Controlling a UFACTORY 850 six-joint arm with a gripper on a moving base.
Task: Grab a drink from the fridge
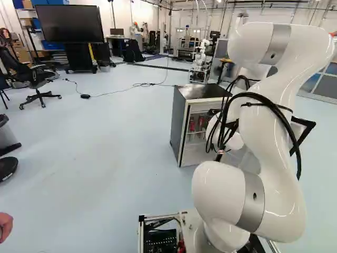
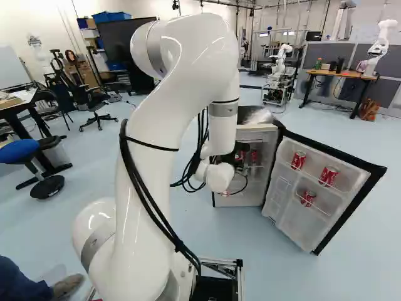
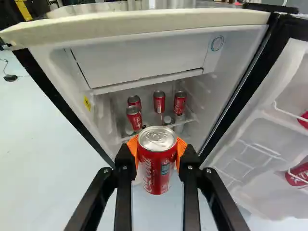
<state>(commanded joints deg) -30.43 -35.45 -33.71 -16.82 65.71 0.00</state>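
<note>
At the front of the fridge (image 2: pixel 268 135), partly hidden by the arm's wrist, my gripper (image 2: pixel 239 150) shows in the right base view. In the wrist view the gripper (image 3: pixel 157 156) is shut on a red can (image 3: pixel 156 166), its orange pads pressing from both sides. The can is upright, silver top showing, in front of the open fridge (image 3: pixel 144 55). Beyond it, several red cans (image 3: pixel 159 102) stand on the inner shelf. The fridge door (image 2: pixel 282 216) hangs wide open, with red cans (image 2: pixel 329 175) in its racks.
Right of the fridge opening, the open door juts toward the base. Farther off are a desk (image 2: pixel 341 74) with another robot (image 2: pixel 380 44), a second robot on a stand (image 1: pixel 201 55), a large screen (image 1: pixel 69 23) and office chairs (image 1: pixel 38 79). A cable (image 1: pixel 126 88) lies on the floor.
</note>
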